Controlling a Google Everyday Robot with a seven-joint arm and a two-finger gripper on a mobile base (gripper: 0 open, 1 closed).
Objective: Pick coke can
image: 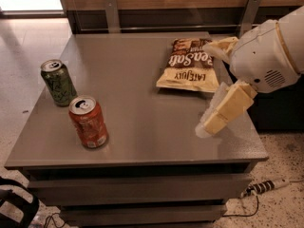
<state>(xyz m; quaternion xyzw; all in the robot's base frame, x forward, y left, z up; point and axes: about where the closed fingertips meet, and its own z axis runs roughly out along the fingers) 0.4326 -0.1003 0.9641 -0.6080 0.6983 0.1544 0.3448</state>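
Observation:
The coke can point(88, 122), orange-red with a silver top and pull tab, stands upright near the front left of the grey table point(142, 103). A dark green can point(58, 82) stands just behind it to the left. My gripper point(206, 89) reaches in from the right, above the table's right side and far to the right of the coke can. Its two pale fingers are spread apart, one finger point(219, 114) low over the table and the other up by the chip bag. It holds nothing.
A brown and cream chip bag point(189, 65) lies flat at the back right of the table. A wooden wall with metal brackets point(112, 14) runs behind. A power strip and cable point(263, 186) lie on the floor at the right, a dark bag point(16, 205) at the lower left.

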